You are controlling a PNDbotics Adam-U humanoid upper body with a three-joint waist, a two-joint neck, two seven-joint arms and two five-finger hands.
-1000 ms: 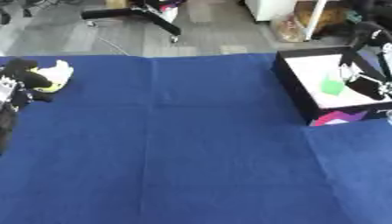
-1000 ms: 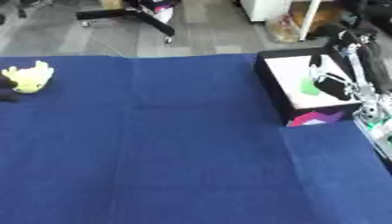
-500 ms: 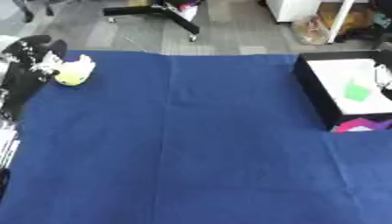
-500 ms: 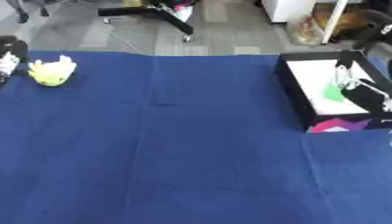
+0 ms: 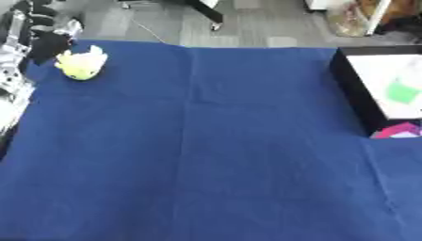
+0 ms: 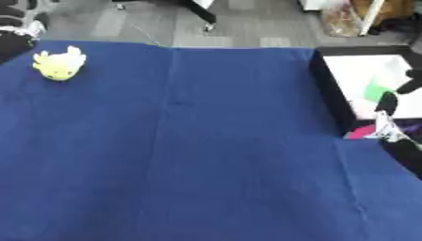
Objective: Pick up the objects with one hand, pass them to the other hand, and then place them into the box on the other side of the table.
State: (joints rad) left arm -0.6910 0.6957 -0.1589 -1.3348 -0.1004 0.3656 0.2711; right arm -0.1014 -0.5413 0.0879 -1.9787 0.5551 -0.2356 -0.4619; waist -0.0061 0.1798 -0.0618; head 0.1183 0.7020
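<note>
- We see a small yellow toy (image 5: 81, 65) lying on the blue cloth (image 5: 206, 155) near the far left corner; it is the thing to pick up, and nothing holds it yet.
- Our left hand (image 5: 43, 34) is just beside the toy, at its upper left, likely set there for the grab. Its fingers are spread.
- The box (image 5: 356, 89) sits at the far right edge, black-walled with a white floor; a green piece (image 5: 402, 92) already lies inside.
- Our right hand (image 6: 394, 101) shows only as dark fingers over the box's near corner, probably waiting for the handover; we cannot tell its state.
- The toy is well apart from the box.
</note>
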